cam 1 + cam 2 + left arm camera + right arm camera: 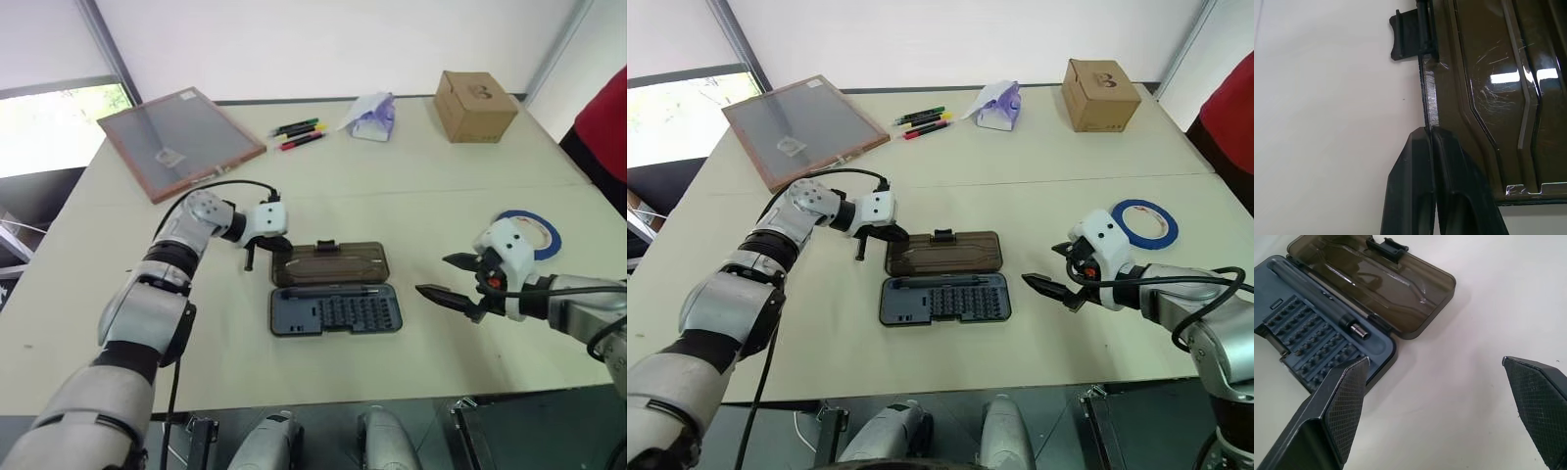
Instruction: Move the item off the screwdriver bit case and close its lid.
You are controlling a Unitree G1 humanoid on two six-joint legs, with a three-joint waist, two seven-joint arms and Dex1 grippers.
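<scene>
The screwdriver bit case (336,309) lies open mid-table, its dark grey tray of bits nearest me. Its smoky brown lid (330,263) lies flat behind the tray, with the black latch tab (326,247) on its far edge. My left gripper (277,247) is shut, and its fingertips (1427,142) rest against the lid's far edge, near its left corner. The item, a roll of blue tape (529,233), lies flat on the table to the right, clear of the case. My right gripper (433,275) hovers open between the case and the tape, with nothing in it.
At the back of the table are a brown-framed grey panel (181,140) on the left, several markers (300,134), a white and purple packet (372,117) and a cardboard box (475,106). A person in red (602,127) stands at the right edge.
</scene>
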